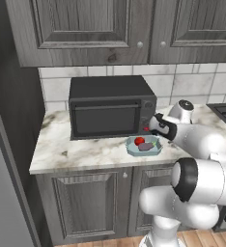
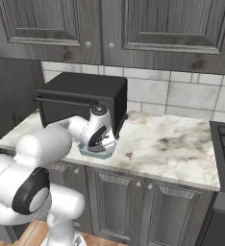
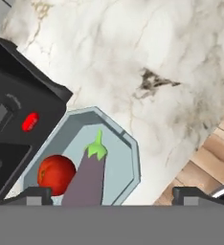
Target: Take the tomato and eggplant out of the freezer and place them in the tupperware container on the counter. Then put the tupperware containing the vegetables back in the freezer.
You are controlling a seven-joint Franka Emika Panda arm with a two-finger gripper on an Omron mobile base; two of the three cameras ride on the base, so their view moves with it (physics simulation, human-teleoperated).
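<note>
Marbled surface under grey wall cabinets, black microwave behind the tool. Just below the tool, tupperware container holding tomato beside eggplant, seen close from the hand. Arm reaching forward; tool spread wide, gripping nothing.

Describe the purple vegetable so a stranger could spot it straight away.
Find the black microwave on the white marbled counter. In front of it sits a pale blue tupperware container. Inside, beside the round red tomato, lies the eggplant: oblong, dull purple, with a green stem.
</note>
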